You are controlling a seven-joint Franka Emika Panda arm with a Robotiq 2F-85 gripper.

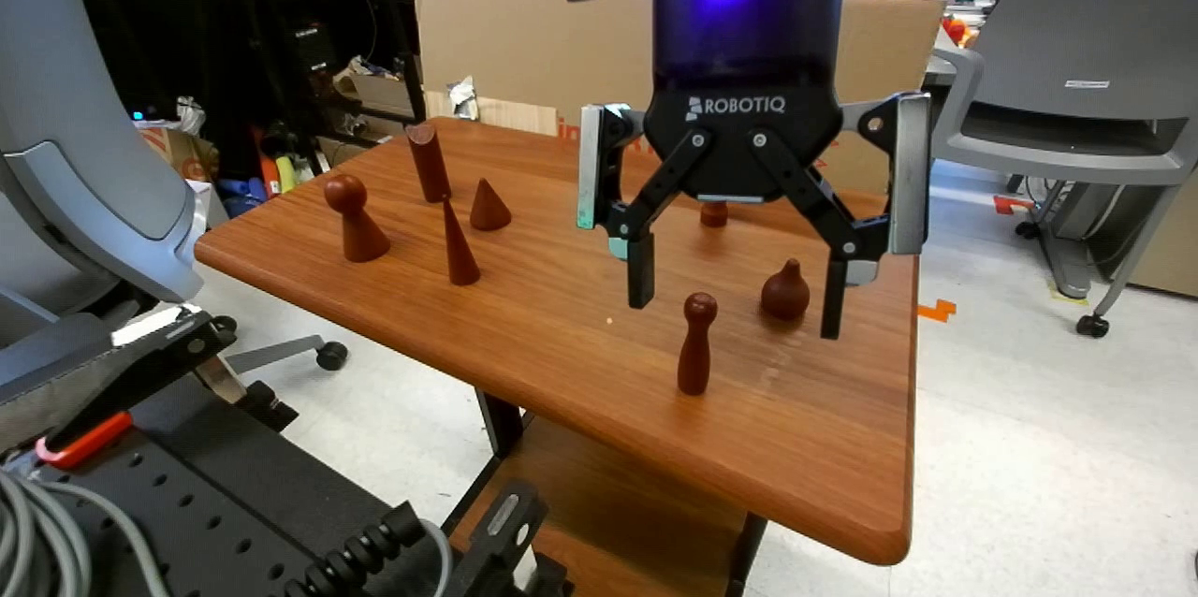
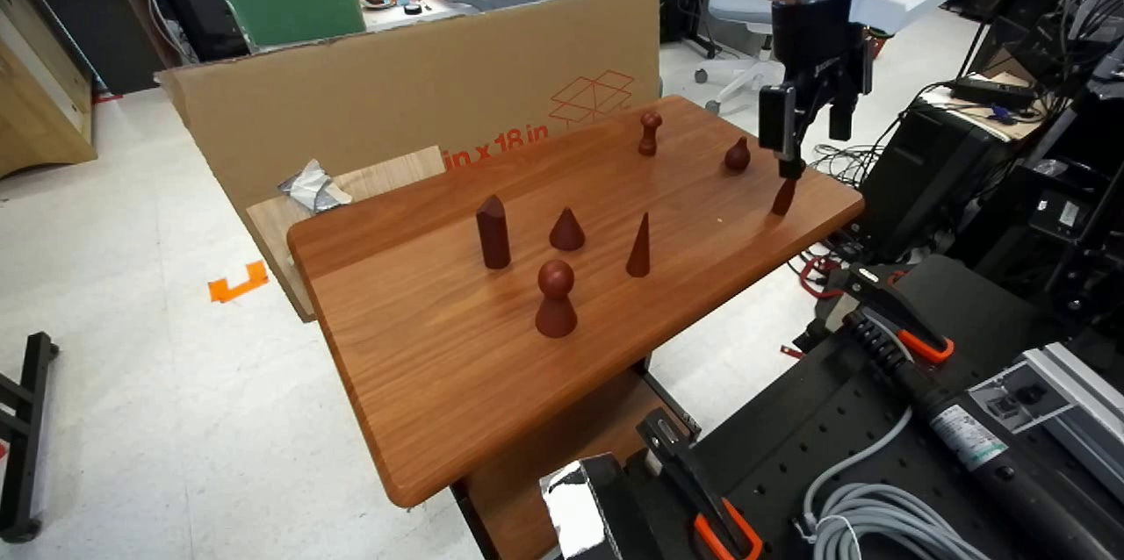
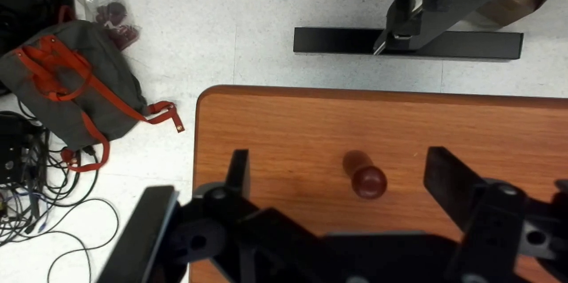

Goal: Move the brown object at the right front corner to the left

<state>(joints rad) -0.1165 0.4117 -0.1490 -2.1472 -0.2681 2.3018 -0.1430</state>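
Slim reddish-brown peg (image 1: 694, 349), round-knobbed, upright on the wood-grained tabletop (image 1: 805, 438), black tool (image 1: 736, 316) spread wide above the peg, gripping nothing, squat bulbous piece (image 1: 785, 294) near the peg, slender cone (image 1: 460, 255) well apart.

The slim peg (image 1: 694, 354) is reddish-brown, the tabletop (image 1: 562, 316) grained orange-brown, the hand (image 1: 736, 315) black and silver.

Reads "ROBOTIQ" in white capitals (image 1: 744, 106) on the black hand (image 1: 736, 312) in an exterior view, just right of a small white logo (image 1: 693, 109). Reads "in x 18 in" in red print (image 2: 496, 147) on the cardboard (image 2: 413, 86) in an exterior view, beside a red box drawing (image 2: 591, 99). Too small to make out on the white label (image 1: 1086, 84) of the grey chair (image 1: 1067, 45) and the pale label (image 2: 968, 437) of the black tube (image 2: 1032, 490).
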